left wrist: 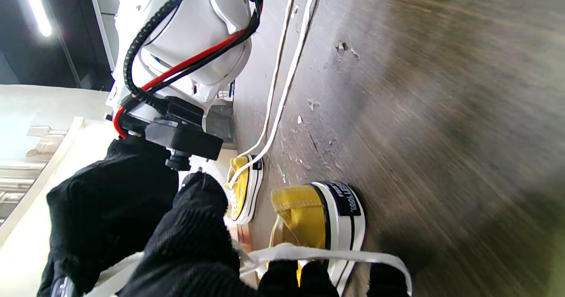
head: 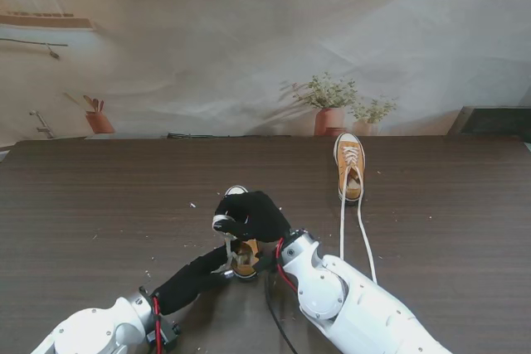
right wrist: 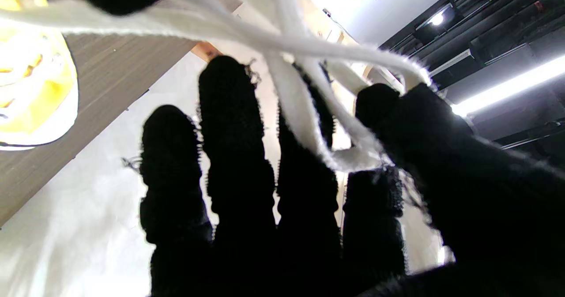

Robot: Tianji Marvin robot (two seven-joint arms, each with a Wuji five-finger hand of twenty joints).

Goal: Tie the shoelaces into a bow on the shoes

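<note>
On the table [head: 99, 205], the near shoe [head: 243, 259] sits close to me around the middle, with the right hand [head: 253, 215] over its far end and the left hand [head: 217, 264] touching it from the left. Its laces [left wrist: 309, 255] run between the two hands, above the shoe. The second shoe [head: 350, 167] lies farther from me and to the right, near the table's back edge, with its two loose laces [head: 357, 234] trailing toward me along the table, just right of the right arm [head: 348, 300].

The near shoe's [left wrist: 326, 217] black heel patch reads partly "COOL", the rest illegible.
</note>
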